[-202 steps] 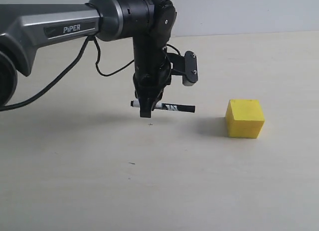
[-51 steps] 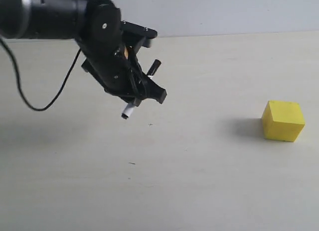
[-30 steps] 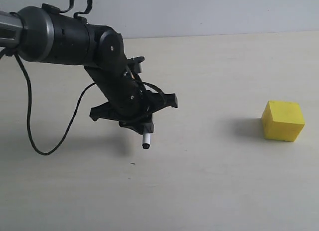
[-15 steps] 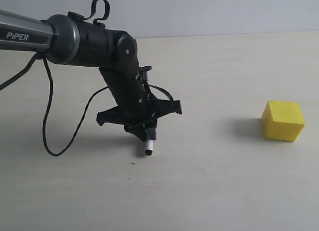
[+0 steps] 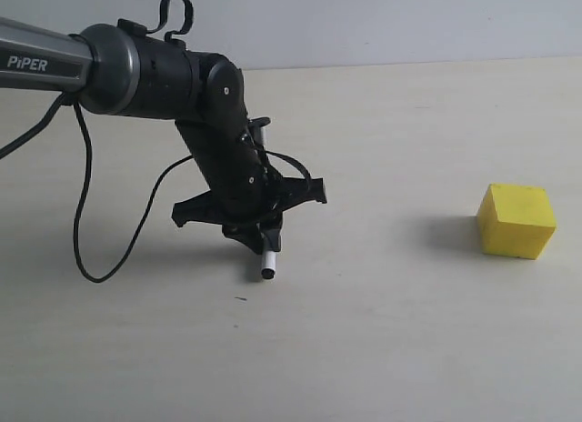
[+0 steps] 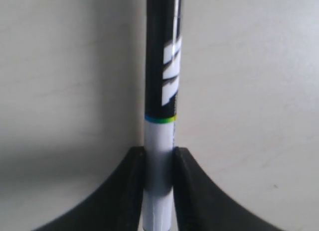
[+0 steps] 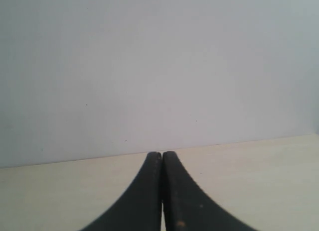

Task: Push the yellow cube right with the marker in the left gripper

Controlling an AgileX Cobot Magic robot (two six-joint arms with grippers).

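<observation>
Exterior view, left hand (image 5: 257, 233): low over the worktop (image 5: 382, 340) at left of centre, on a black and grey arm (image 5: 136, 67) marked "PIPER", fingers pointing down.
Exterior view, marker (image 5: 268, 261): white end with black tip sticks out below the fingers, near the worktop; I cannot tell if it touches.
Exterior view, yellow cube (image 5: 516, 220): sits on the worktop at the right, well apart from marker and hand.
Exterior view, cable (image 5: 86, 231): black loop hanging from the arm at left.
Left wrist view, left hand (image 6: 158, 156): two black fingers (image 6: 130, 176) pinched tight on the marker's white barrel.
Left wrist view, marker (image 6: 162, 81): black lettered part runs out past the fingertips over the pale worktop (image 6: 249, 91).
Right wrist view, right hand (image 7: 162, 156): fingers pressed together, nothing between them.
Right wrist view, surroundings: pale worktop (image 7: 249, 166) and grey wall (image 7: 149, 66) behind.
</observation>
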